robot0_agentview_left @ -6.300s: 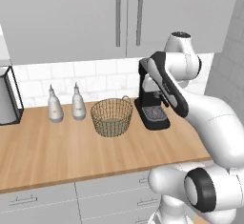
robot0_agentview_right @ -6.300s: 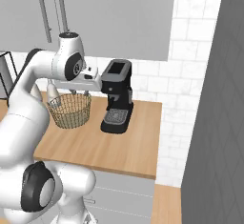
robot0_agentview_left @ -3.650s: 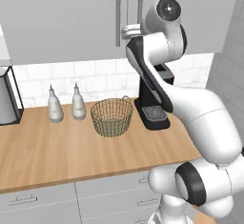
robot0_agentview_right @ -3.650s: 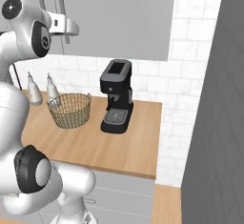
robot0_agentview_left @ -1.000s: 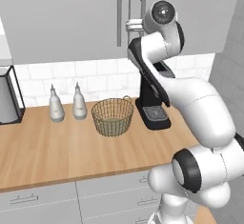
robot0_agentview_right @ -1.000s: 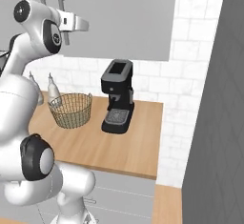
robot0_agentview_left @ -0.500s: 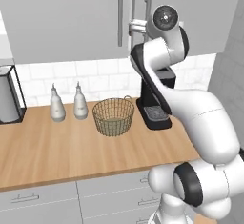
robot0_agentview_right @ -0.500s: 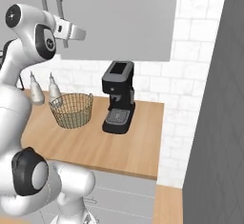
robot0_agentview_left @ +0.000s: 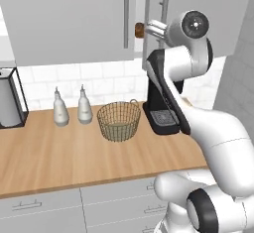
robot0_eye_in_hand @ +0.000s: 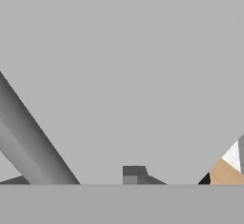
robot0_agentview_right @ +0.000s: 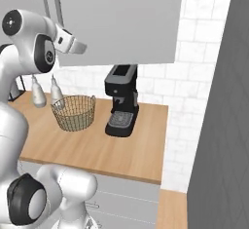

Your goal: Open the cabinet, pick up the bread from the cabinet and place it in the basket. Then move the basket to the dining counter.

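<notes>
The task is in its first step, and little of it is done. The cabinet (robot0_agentview_left: pixel 74 19) has its right door (robot0_agentview_left: pixel 198 19) swung a short way out from the left one, so a narrow gap shows between them; through that gap, in the left base view, a small brown lump shows, which I take to be the bread (robot0_agentview_left: pixel 139 28), sitting on the shelf inside. The gap looks too narrow for the arm to reach through, so the door probably needs to swing further.

The gripper (robot0_agentview_left: pixel 155 29) is raised to the lower part of the right door, close to its long bar handle (robot0_agentview_left: pixel 164 1). In the hand view the camera is pressed up against the grey door face, with the handle (robot0_eye_in_hand: pixel 33 147) running slantwise across. Whether the jaws are around the handle, or apart or together, I cannot tell: the tips are barely visible.

The basket (robot0_agentview_left: pixel 119 121) stands empty on the wooden surface (robot0_agentview_left: pixel 49 152), between the two white bottles (robot0_agentview_left: pixel 69 108) and the black coffee machine (robot0_agentview_left: pixel 161 103), directly below the cabinet.

Left to do: finish opening the door, take out the bread, drop it in the basket, then carry the basket over to the dining counter
</notes>
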Available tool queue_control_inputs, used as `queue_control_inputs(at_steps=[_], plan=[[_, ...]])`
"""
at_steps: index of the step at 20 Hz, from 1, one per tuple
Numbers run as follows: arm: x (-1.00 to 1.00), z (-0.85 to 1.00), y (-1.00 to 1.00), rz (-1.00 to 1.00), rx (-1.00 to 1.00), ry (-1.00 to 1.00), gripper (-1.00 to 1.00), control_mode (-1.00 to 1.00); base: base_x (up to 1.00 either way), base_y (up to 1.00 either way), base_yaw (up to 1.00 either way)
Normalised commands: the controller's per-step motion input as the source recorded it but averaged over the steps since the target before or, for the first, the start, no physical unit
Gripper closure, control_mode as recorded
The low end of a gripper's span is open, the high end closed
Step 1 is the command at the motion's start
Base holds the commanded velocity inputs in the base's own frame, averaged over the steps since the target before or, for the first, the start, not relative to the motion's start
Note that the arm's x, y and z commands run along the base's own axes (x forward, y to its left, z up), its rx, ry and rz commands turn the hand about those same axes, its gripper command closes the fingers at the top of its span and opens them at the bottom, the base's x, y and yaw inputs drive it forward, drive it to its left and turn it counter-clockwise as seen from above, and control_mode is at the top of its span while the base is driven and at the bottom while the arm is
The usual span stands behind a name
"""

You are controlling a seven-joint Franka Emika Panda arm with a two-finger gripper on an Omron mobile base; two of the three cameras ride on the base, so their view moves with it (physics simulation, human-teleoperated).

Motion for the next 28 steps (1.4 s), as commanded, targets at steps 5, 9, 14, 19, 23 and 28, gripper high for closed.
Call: queue_control_inputs(at_steps=[5,9,14,19,23,28], plan=[[-0.60,0.00,-1.00,0.00,0.23,-0.14,1.00,-1.00,0.00,0.00,0.00],[-0.49,0.00,-1.00,0.00,0.24,-0.05,1.00,-1.00,0.00,0.00,0.00],[-0.32,0.00,-1.00,0.00,0.23,0.00,1.00,-1.00,0.00,0.00,0.00],[-0.44,0.00,-1.00,0.00,0.23,0.00,1.00,-1.00,0.00,0.00,0.00],[-0.47,0.06,-1.00,0.00,0.16,-0.07,1.00,-1.00,0.00,0.00,0.00],[-0.40,0.01,-1.00,0.00,0.07,-0.02,1.00,-1.00,0.00,0.00,0.00]])
